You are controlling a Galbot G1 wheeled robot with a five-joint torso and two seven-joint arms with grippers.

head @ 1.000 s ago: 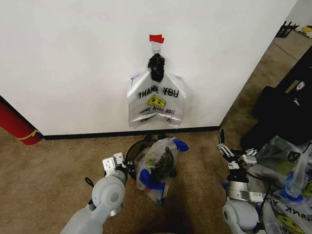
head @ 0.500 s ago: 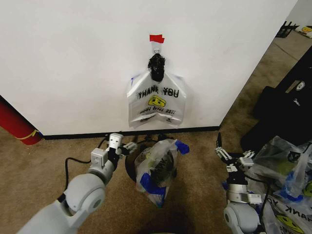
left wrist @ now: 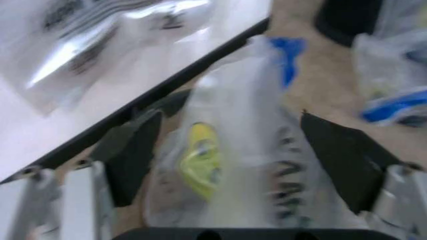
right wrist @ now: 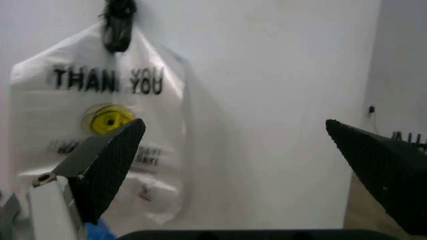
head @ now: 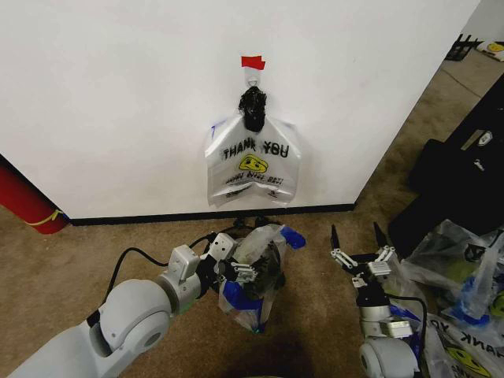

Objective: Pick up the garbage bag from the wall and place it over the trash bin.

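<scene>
Near the robot, the left gripper (head: 236, 270) reaches wide open around a used bag (head: 253, 268) in the trash bin (head: 211, 264), gripping nothing; the right gripper (head: 357, 250) moves open beside. Far off, the garbage bag (head: 253, 161) hangs on the wall (head: 118, 94), unpicked, so fetching it likely needs a reach upward.

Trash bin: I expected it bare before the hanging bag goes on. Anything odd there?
Yes. The bin already holds a crumpled bag that sags over its rim, while the garbage bag hangs on the wall. The open left gripper is at the crumpled one.
</scene>
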